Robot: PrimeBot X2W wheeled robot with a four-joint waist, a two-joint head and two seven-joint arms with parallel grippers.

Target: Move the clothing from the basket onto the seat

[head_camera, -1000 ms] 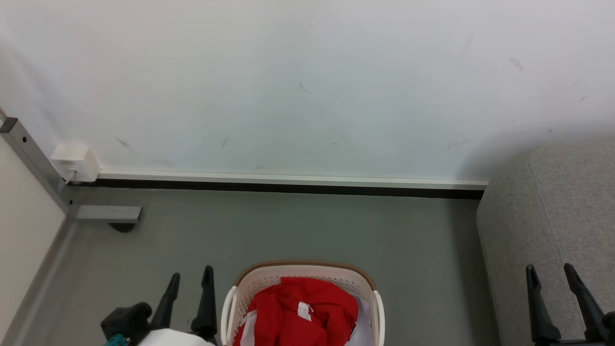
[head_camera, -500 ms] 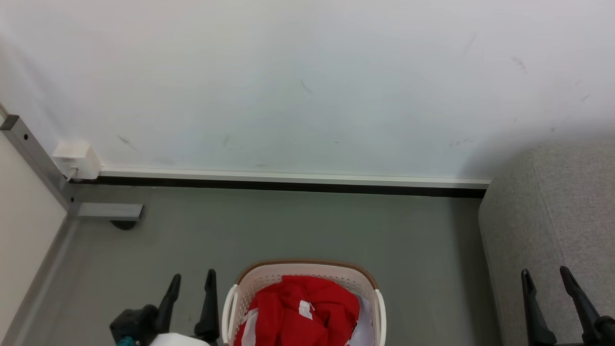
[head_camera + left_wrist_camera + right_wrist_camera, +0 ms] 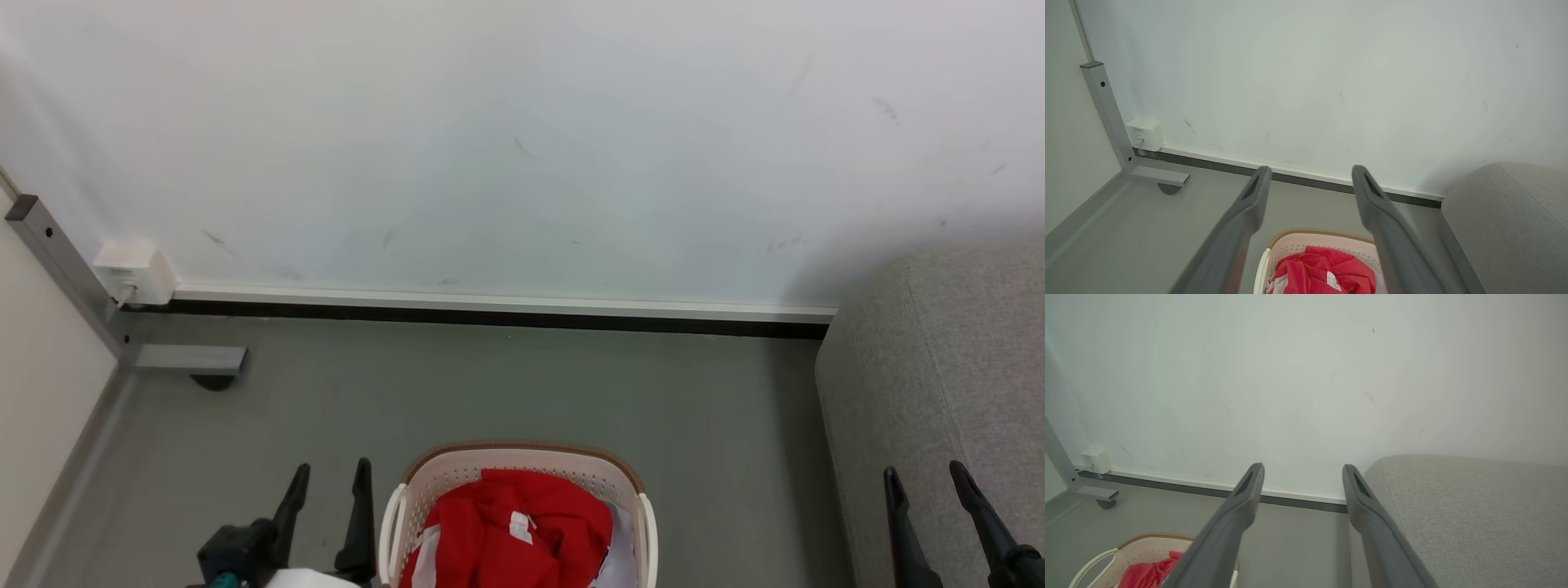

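Red clothing [image 3: 510,531] with white patches lies heaped in the cream perforated basket [image 3: 522,461], which stands on the grey floor at the bottom middle of the head view. The clothing [image 3: 1323,273] and basket [image 3: 1298,245] also show low in the left wrist view, and the basket [image 3: 1133,549] appears at the lower left of the right wrist view. My left gripper [image 3: 331,474] hangs open just left of the basket, nothing between its fingers. My right gripper [image 3: 922,474] is open in front of the light grey seat [image 3: 939,384], also empty.
A white wall rises behind, with a dark skirting strip [image 3: 490,314] along the floor. A grey metal frame post and foot [image 3: 184,359] and a small white box [image 3: 135,269] stand at the left. The grey floor [image 3: 506,384] lies between wall and basket.
The whole head view has drifted slightly; both grippers sit a little lower in it. The basket and clothing have not moved.
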